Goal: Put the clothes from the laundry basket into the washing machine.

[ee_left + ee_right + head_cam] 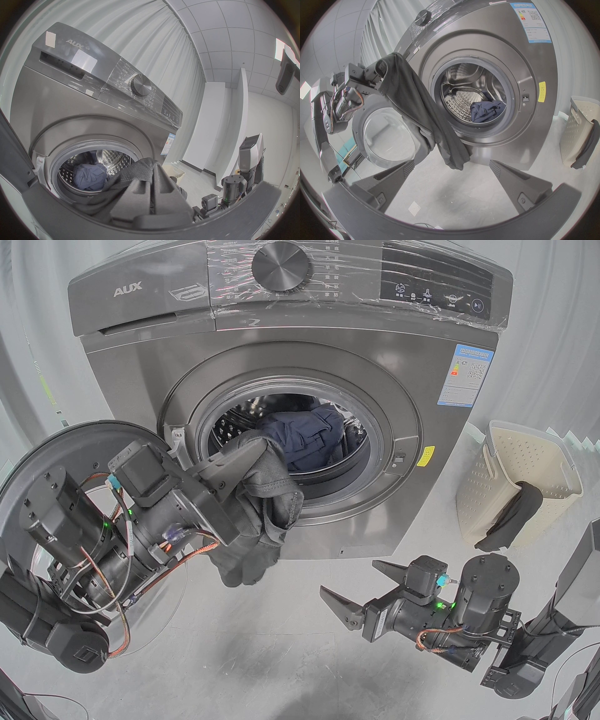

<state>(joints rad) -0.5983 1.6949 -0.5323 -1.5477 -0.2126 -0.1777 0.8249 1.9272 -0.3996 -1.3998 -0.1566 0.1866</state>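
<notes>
A soft dark grey piece of clothing (265, 515) is held tight by the closed left claw (247, 459) just outside the open grey metal washing machine (350, 365), so it likely must be pushed inside and dropped next; the right claw (348, 577) is spread wide, empty.

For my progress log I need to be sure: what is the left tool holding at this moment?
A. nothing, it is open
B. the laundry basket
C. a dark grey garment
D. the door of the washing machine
C: the left tool is shut on a dark grey garment, which hangs down in front of the open washing machine.
</notes>
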